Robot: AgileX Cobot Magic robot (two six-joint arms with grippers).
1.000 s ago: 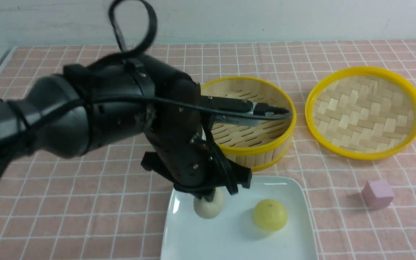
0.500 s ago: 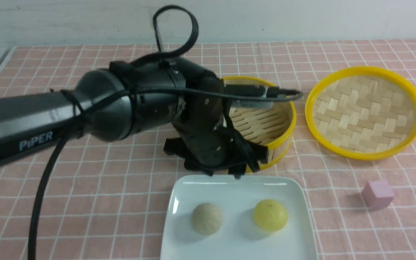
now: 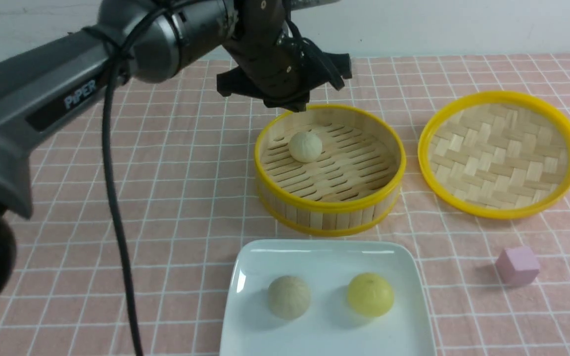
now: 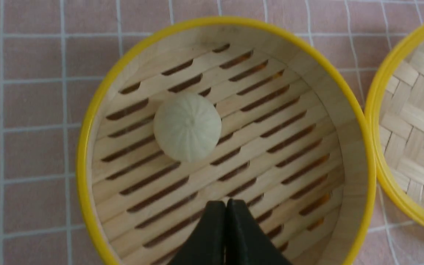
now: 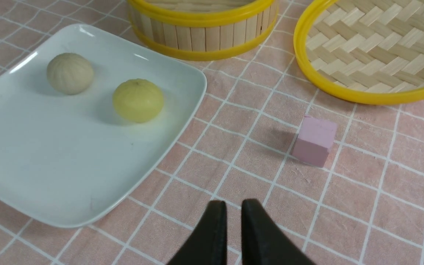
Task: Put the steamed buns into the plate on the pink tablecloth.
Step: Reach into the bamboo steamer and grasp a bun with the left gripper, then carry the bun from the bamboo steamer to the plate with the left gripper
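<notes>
One pale beige steamed bun (image 3: 305,146) (image 4: 187,127) lies in the round bamboo steamer (image 3: 332,207). Another beige bun (image 3: 289,296) (image 5: 70,73) and a yellow bun (image 3: 370,294) (image 5: 137,99) rest on the white square plate (image 3: 324,254) (image 5: 50,176), near the front edge of the pink tablecloth (image 3: 176,198). My left gripper (image 3: 290,105) (image 4: 226,201) hangs above the steamer's far rim, shut and empty, apart from the bun below it. My right gripper (image 5: 233,202) hovers low over the cloth beside the plate, its fingers almost together and holding nothing.
The steamer's woven lid (image 3: 500,153) (image 5: 374,48) lies upside down to the right of the steamer. A small pink cube (image 3: 517,265) (image 5: 315,140) sits on the cloth right of the plate. The left arm's cable (image 3: 117,212) hangs down on the left.
My left gripper let go of the beige bun on the plate, rose and moved back over the steamer, opening and then shutting again. The bun in the steamer has come into view.
</notes>
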